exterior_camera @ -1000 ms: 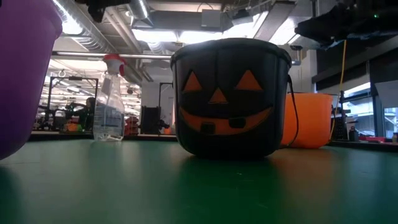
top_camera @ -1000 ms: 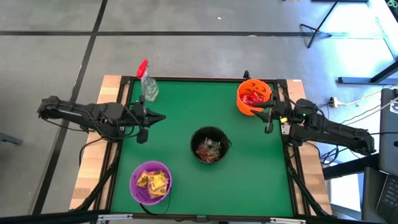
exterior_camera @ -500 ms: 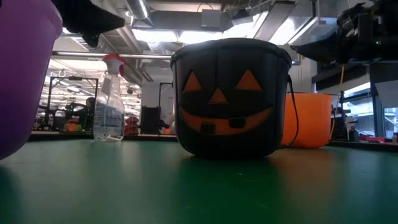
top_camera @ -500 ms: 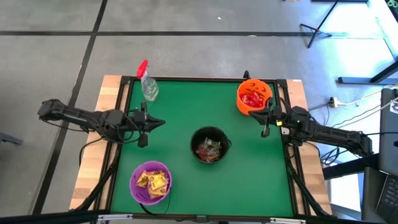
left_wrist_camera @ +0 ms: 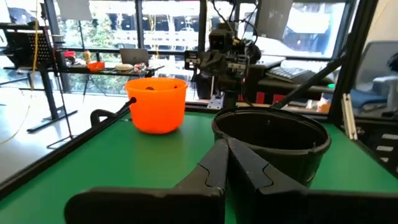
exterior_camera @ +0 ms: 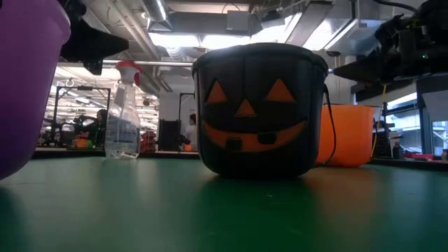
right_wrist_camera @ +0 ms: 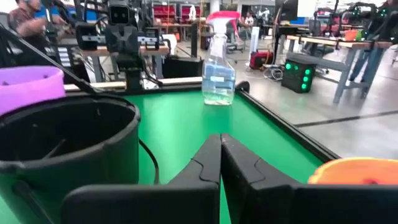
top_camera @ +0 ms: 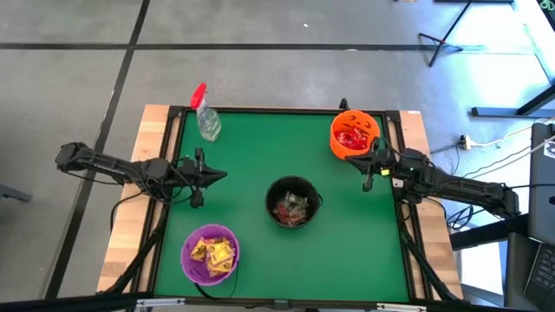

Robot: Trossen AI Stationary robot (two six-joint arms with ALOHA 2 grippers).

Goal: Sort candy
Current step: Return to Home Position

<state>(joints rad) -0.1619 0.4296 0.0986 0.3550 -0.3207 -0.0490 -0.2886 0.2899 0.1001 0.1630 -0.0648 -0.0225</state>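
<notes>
Candy lies in three buckets on the green table. The black pumpkin bucket [top_camera: 293, 202] at the middle holds mixed packets [top_camera: 291, 208]. The purple bucket [top_camera: 210, 254] at the near left holds yellow ones [top_camera: 213, 252]. The orange bucket [top_camera: 355, 134] at the far right holds red ones [top_camera: 351, 137]. My left gripper [top_camera: 224, 174] is shut and empty, level above the table's left side. My right gripper [top_camera: 364, 162] is shut and empty, level above the right side, just near of the orange bucket.
A clear spray bottle with a red top [top_camera: 206, 117] stands at the far left corner of the table. Bare green surface [top_camera: 260, 147] spreads between the buckets. Black rails [top_camera: 286, 110] run along the table's edges.
My left arm has sunk lower, its gripper staying shut. My right gripper has dropped a little near the orange bucket. The buckets and the bottle have kept their places.
</notes>
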